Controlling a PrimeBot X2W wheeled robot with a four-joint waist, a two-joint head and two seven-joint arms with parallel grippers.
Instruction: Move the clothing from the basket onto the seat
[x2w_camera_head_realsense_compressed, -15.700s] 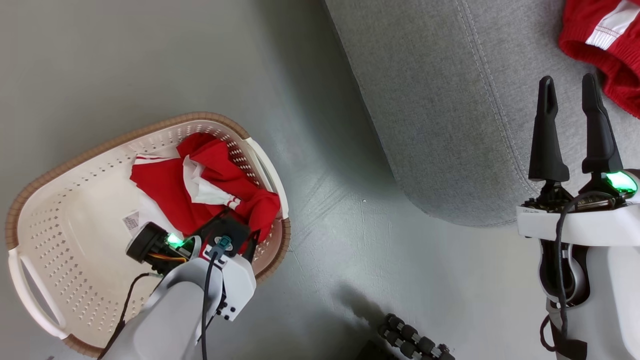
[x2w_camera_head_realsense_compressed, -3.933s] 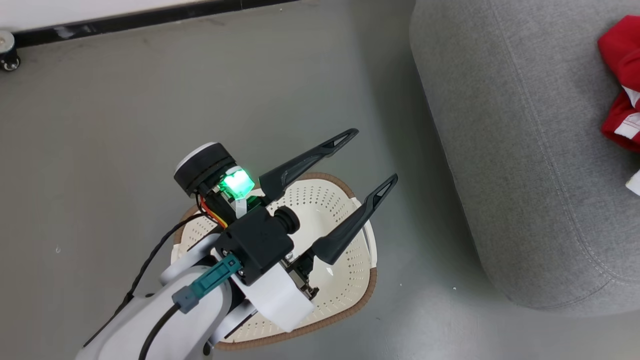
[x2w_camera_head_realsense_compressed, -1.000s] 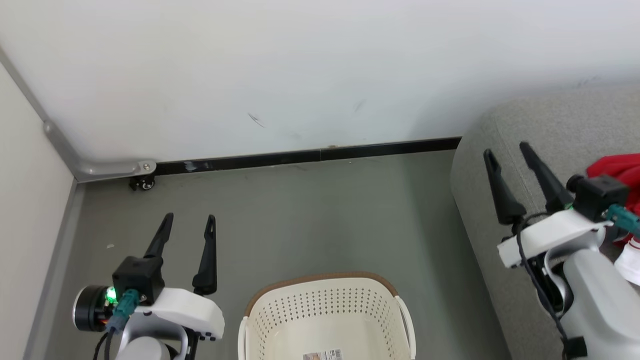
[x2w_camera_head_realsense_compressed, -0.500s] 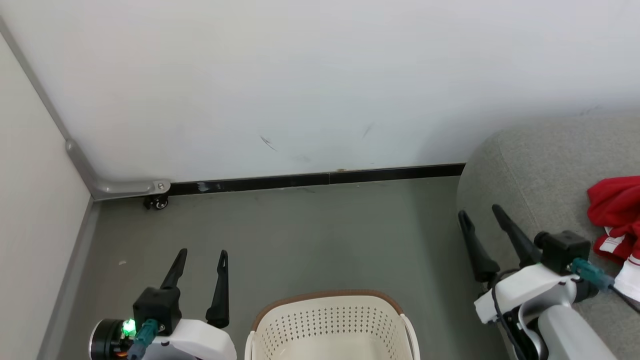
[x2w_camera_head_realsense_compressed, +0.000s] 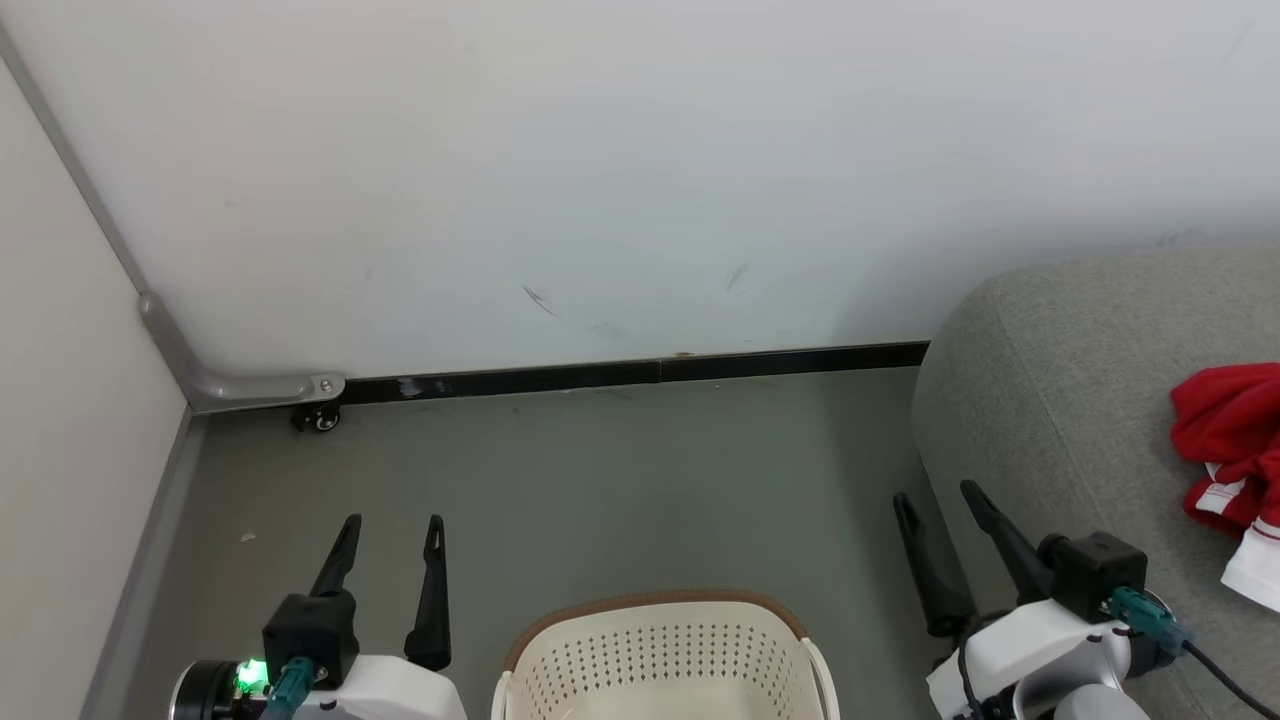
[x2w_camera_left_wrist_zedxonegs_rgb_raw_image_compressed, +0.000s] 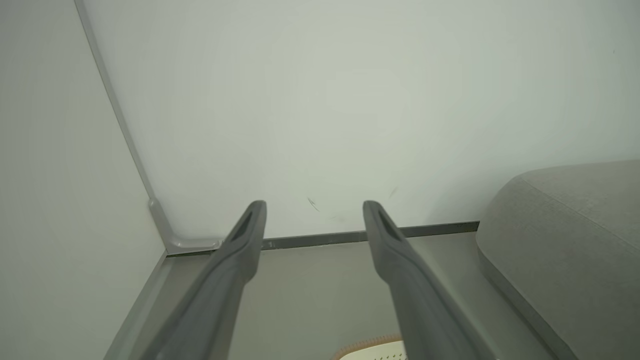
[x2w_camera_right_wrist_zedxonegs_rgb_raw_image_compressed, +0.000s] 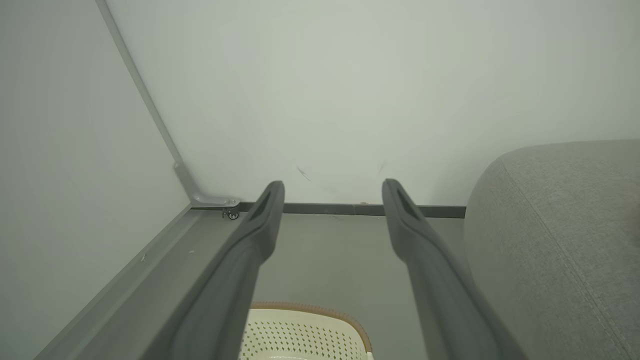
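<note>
In the head view, the red and white clothing (x2w_camera_head_realsense_compressed: 1225, 450) lies bunched on the grey sofa (x2w_camera_head_realsense_compressed: 1050, 400) at the right edge of the frame. It is well apart from the basket (x2w_camera_head_realsense_compressed: 650, 603), which stands on the floor at bottom centre with its brown rim and perforated far wall in sight.

The left gripper (x2w_camera_head_realsense_compressed: 393, 522) sits at the lower left and the right gripper (x2w_camera_head_realsense_compressed: 935, 495) at the lower right, just beside the sofa's rounded end. Both have their fingers spread wide and hold nothing.

The left wrist view looks between its fingers at the white wall, with a sliver of basket rim at the bottom edge. The right wrist view takes in more of the basket's holed wall at bottom centre. It also shows the small caster wheel (x2w_camera_right_wrist_zedxonegs_rgb_raw_image_compressed: 232, 215) in the corner at middle left.
</note>
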